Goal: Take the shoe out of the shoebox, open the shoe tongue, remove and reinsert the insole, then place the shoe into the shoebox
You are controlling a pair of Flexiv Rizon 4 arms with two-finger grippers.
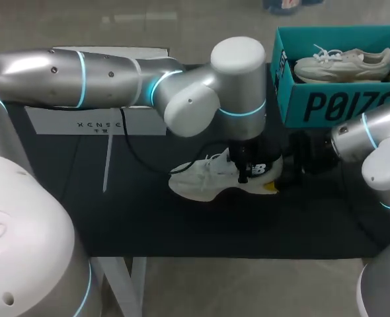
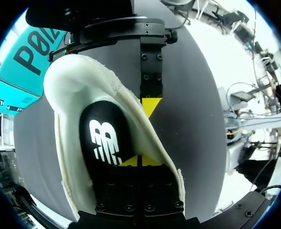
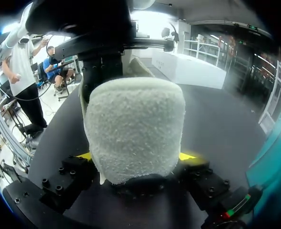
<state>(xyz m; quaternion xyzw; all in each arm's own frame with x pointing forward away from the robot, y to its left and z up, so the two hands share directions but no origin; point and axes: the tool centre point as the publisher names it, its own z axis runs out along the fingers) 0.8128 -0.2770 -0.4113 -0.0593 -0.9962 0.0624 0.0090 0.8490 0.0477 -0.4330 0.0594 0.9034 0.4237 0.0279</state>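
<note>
Right gripper clamps the shoe by its fuzzy white heel (hidden overhead). Left gripper pinches the smooth black insole.

A black-topped table stands on white legs.

White shoe, black insole, teal shoebox.
</note>
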